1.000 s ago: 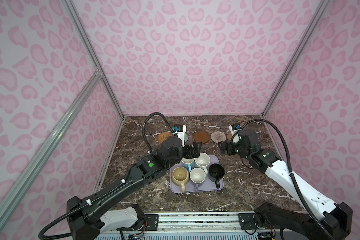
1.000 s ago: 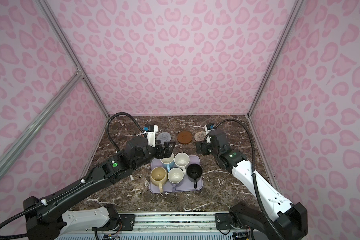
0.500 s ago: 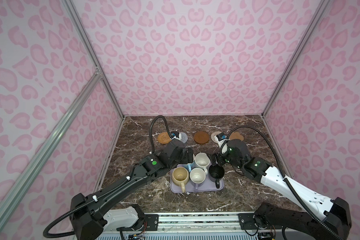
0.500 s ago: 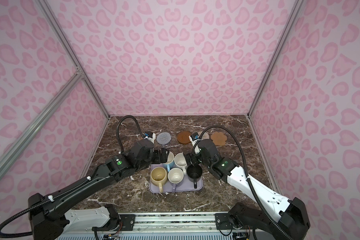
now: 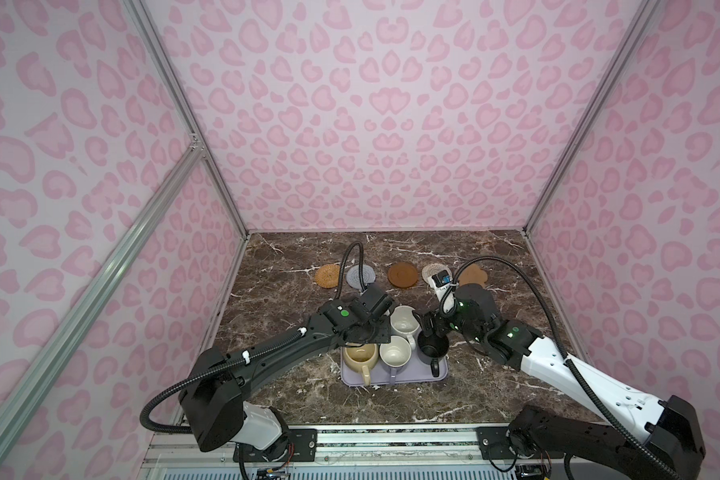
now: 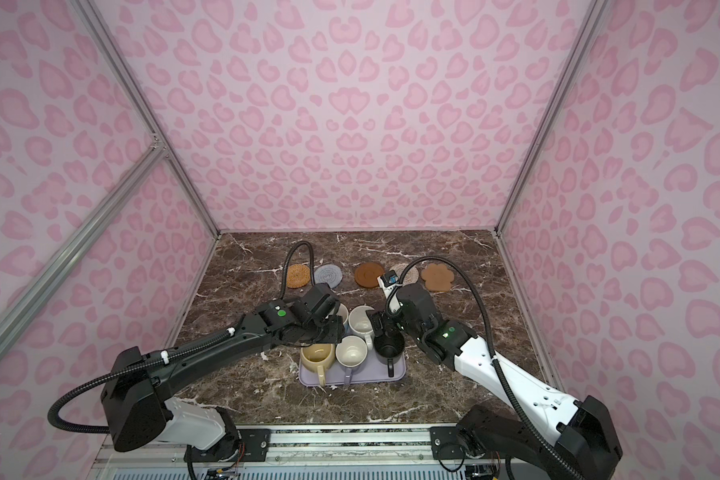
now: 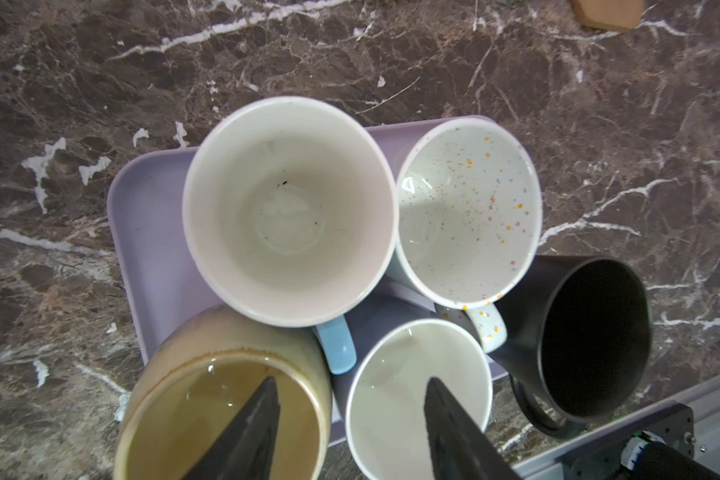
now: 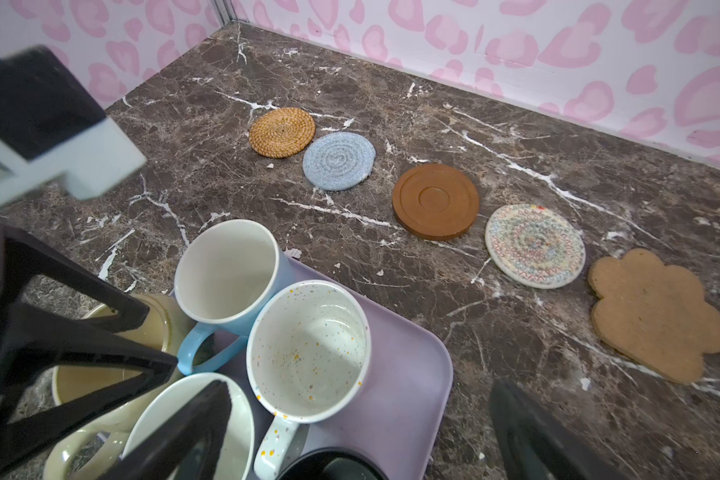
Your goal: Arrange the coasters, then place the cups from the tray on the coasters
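Five cups (image 5: 395, 351) stood crowded on tray (image 7: 150, 232); left gripper (image 7: 350, 380) hung half-spread, empty, by the handle of light blue mug (image 8: 225, 274), right gripper (image 8: 360, 388) wide apart over black mug (image 5: 432, 345); glazed ceramic judged rigid, slick, chippable, so pinch the rim wall.

Dark marble tabletop (image 5: 495, 374), five coasters (image 5: 403, 274) in a row, lavender tray (image 5: 412, 374)

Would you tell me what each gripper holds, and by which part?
Nothing is gripped: left gripper open above the yellow mug and lavender mug, right gripper open above the black mug.
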Controlling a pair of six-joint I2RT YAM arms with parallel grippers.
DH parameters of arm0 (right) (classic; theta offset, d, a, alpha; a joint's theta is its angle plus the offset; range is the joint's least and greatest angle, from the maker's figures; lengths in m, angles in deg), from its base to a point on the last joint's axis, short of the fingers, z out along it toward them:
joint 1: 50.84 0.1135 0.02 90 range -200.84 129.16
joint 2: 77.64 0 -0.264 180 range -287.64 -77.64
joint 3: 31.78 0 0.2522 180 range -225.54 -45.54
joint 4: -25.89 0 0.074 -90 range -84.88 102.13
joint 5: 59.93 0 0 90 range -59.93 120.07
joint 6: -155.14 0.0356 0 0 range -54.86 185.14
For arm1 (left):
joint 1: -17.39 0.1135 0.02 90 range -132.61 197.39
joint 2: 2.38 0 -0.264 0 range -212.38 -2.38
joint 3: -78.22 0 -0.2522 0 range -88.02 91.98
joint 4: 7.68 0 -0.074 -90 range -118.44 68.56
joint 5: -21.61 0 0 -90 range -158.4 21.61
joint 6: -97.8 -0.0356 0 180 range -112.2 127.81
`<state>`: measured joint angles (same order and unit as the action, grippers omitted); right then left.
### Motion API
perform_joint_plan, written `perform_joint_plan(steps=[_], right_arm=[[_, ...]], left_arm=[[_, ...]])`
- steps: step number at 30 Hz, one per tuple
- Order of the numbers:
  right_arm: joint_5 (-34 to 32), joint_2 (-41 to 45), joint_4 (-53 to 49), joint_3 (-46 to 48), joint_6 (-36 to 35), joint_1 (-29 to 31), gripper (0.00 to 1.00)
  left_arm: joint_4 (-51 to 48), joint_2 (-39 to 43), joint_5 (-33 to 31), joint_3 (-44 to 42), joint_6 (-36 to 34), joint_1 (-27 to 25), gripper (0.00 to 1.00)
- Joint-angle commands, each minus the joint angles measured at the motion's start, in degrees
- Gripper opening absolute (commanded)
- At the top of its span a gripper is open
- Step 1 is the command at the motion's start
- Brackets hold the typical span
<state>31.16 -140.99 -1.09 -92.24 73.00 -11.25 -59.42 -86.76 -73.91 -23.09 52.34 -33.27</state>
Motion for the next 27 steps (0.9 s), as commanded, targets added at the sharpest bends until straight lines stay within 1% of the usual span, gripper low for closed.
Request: perform_joint_plan(steps=[1,7,8,10,13,16,19,21,27], right_arm=[[-1.16,-0.10,1.17,0.46,0.14,-0.05,0.99],[-1.73,-0.10,1.59,0.80,0.21,-0.13,0.99],[-1.99,-0.09,1.67,0.92,0.27,-0.13,0.99],[-2.44,-0.06,1.78,1.04,0.31,-0.11,0.99],[-2.44,-0.28,1.95,1.17,0.58,-0.26,0.99],[-2.01,-0.52,1.96,1.04,0.83,-0.45,0.99],[-1.37,-0.11,2.36,1.29,1.46,-0.64,0.99],[-1.58,-0.02,2.61,1.59,1.55,-0.74,0.99],[-1.50,-0.41,2.63,1.65,2.03,-1.29,0.99]], left_arm=[[-1.92,-1.57,-1.07,0.97,1.49,-0.49,0.57],[-3.21,-3.44,-6.50,2.48,1.69,-1.57,0.53],[-3.40,-3.85,-6.79,2.61,1.81,-1.55,0.52],[-2.89,-4.37,-7.20,2.40,1.91,-1.64,0.47],[-2.65,-5.33,-7.56,2.74,1.70,-1.64,0.46],[-2.97,-6.36,-8.89,3.43,1.35,-1.64,0.42],[-3.46,-7.42,-9.55,4.02,1.03,-1.62,0.42],[-3.57,-7.98,-9.71,4.28,0.86,-1.64,0.39],[-3.07,-8.88,-9.43,4.42,0.82,-1.59,0.39]])
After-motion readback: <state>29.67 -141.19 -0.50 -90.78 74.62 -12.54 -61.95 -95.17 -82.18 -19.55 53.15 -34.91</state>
